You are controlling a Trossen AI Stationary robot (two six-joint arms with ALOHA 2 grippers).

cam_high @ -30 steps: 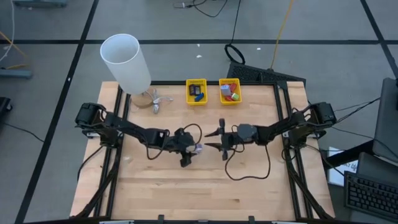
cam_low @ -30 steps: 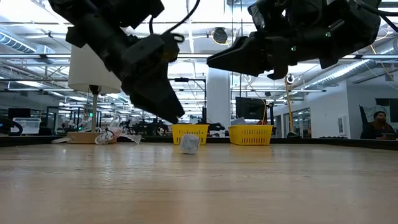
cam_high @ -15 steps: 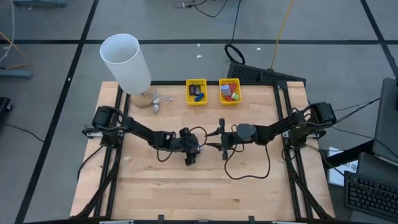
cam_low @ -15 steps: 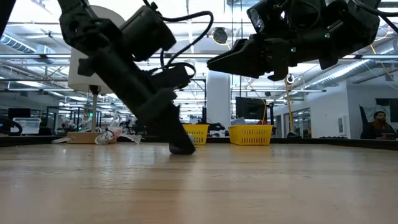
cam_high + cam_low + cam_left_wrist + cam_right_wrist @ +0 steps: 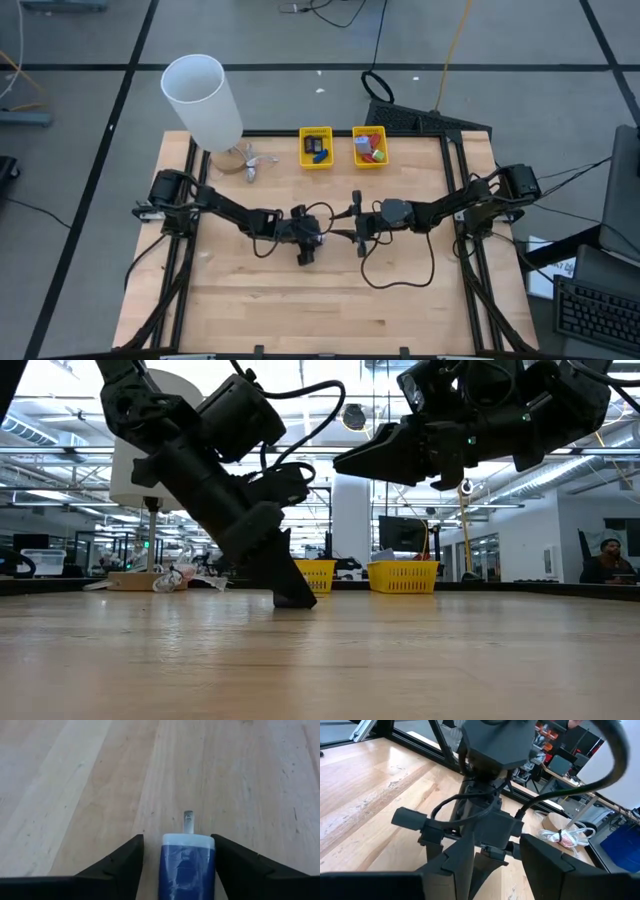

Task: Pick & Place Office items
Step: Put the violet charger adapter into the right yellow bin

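Left wrist view shows the left gripper lowered onto the wooden table, fingers apart on either side of a small blue-and-white office item (a thin metal tab juts from its far end). Whether the fingers touch it is unclear. The right gripper hovers just beside, fingers part open, empty.

Your high view: straight down over pale wooden table. Low view: tabletop level, facing 12 o'clock. Both share two yellow mesh baskets at 12 o'clock.
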